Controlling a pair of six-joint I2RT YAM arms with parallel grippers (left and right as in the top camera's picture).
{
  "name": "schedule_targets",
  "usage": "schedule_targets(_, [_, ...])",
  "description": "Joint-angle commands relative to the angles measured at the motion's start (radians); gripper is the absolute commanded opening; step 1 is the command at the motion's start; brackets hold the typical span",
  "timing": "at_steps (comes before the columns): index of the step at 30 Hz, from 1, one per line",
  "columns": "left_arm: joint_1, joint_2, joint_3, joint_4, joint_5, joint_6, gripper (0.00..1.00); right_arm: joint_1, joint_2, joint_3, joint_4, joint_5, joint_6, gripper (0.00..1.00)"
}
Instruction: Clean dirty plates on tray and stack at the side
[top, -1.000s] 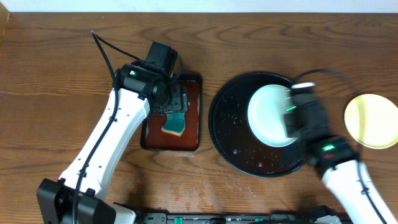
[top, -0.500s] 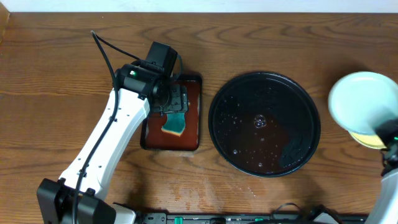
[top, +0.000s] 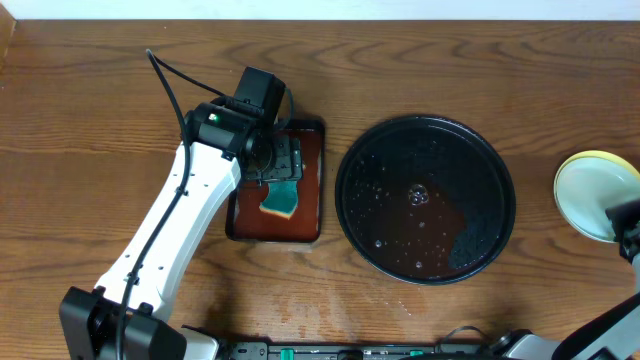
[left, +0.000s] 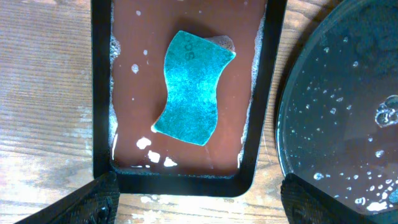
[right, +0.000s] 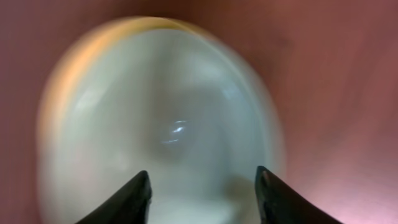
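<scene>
Mint plate (top: 588, 192) atop yellow plate (top: 605, 157) at the table's (top: 80, 120) right edge, apart from the black tray (top: 425, 240); right gripper (right: 202, 173) spread above it, left gripper (left: 199, 186) spread over sponge (left: 189, 87).

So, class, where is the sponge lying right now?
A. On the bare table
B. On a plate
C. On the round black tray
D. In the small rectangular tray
D: the sponge lies flat in the wet small rectangular tray, beside the round black tray, which holds only droplets.
</scene>
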Motion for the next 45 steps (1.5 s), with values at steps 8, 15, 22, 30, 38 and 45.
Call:
schedule_targets(8, [0.000,-0.010,0.006,0.000,0.002,-0.002,0.84,0.397,-0.543,0.062,-0.091,-0.599,-0.144,0.54])
schedule_targets(15, [0.000,-0.010,0.006,0.000,0.002,-0.002,0.84,0.693,-0.729,0.062,-0.241,-0.565,-0.174,0.99])
schedule_targets(22, [0.000,-0.010,0.006,0.000,0.002,-0.002,0.83,0.791,-0.763,0.062,-0.259,-0.577,-0.150,0.99])
schedule_targets(30, [0.000,-0.010,0.006,0.000,0.002,-0.001,0.84,0.809,-0.792,0.020,-0.235,-0.391,-0.185,0.99])
schedule_targets(38, [0.000,-0.010,0.006,0.000,0.002,-0.002,0.84,0.950,-1.018,-0.372,0.124,-0.082,-0.360,0.99])
schedule_targets(45, [0.000,-0.010,0.006,0.000,0.002,-0.002,0.84,1.049,-1.308,-0.615,0.169,-0.076,-0.477,0.99])
